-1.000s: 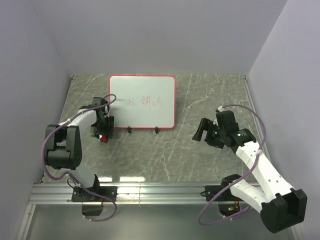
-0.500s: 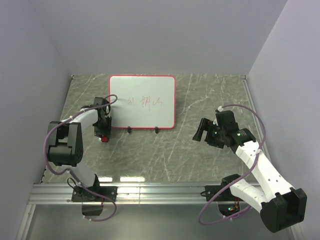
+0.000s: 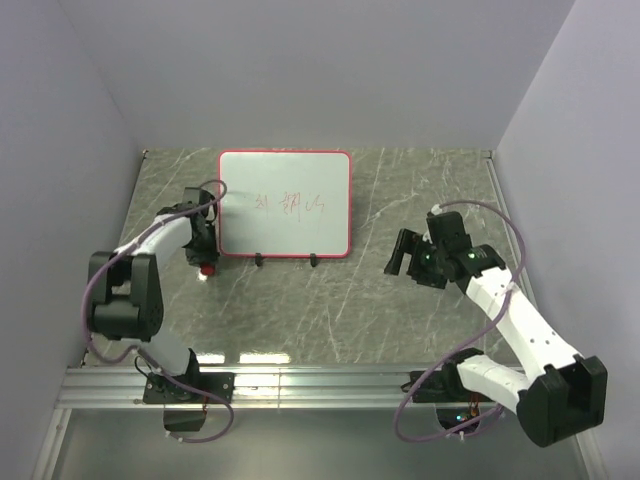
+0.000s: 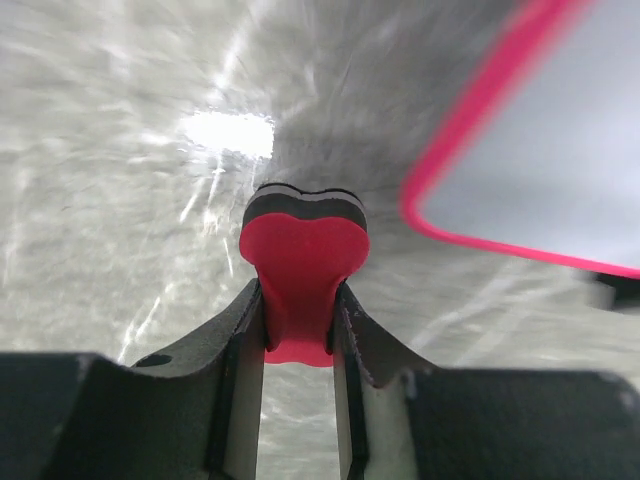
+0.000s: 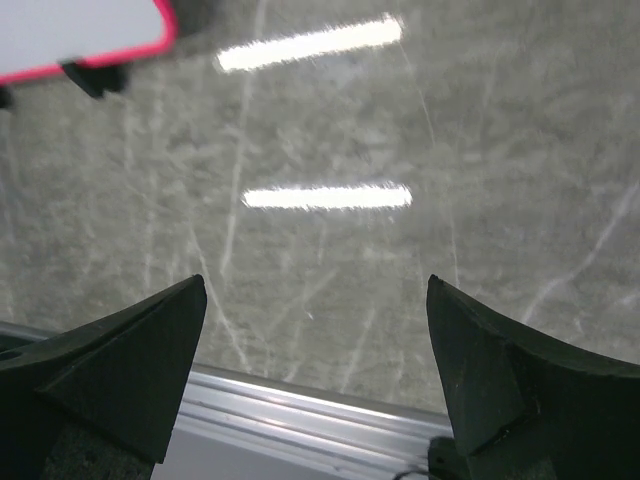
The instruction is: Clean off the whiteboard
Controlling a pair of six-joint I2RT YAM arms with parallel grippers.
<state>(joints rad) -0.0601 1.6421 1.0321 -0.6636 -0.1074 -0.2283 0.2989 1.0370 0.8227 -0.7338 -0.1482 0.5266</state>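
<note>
Two arms show from above; I log them from my left across. The left gripper point(image 3: 205, 260) sits low over the grey marbled table point(image 3: 400, 190), just off the lower left corner of the whiteboard point(image 3: 285, 205). On the left wrist camera its jaws are drawn in narrow, pinching the waist of a small red eraser point(image 4: 303, 262), one finger against each side. The eraser's dark felt layer faces away from the lens, toward the table. Blur there, so I cannot tell whether the felt touches the surface. In that view the board's red frame curves past on the right, clear of the eraser.

The whiteboard occupies the back middle of the table, with a thin red frame and rounded corners. Two black feet point(image 3: 259, 260) show at its near edge. Red scribbles point(image 3: 290, 205) run across its centre. From above I cannot judge how steeply it leans.

The right gripper point(image 3: 400, 255) hangs well to the right of the board, apart from it, and points leftward. Its jaws are spread wide and grip nothing. On the right wrist camera only bare table lies between the fingers point(image 5: 130, 370). One board corner with a foot sits in the upper left of that view, and an aluminium rail point(image 5: 300, 420) runs along the bottom
</note>
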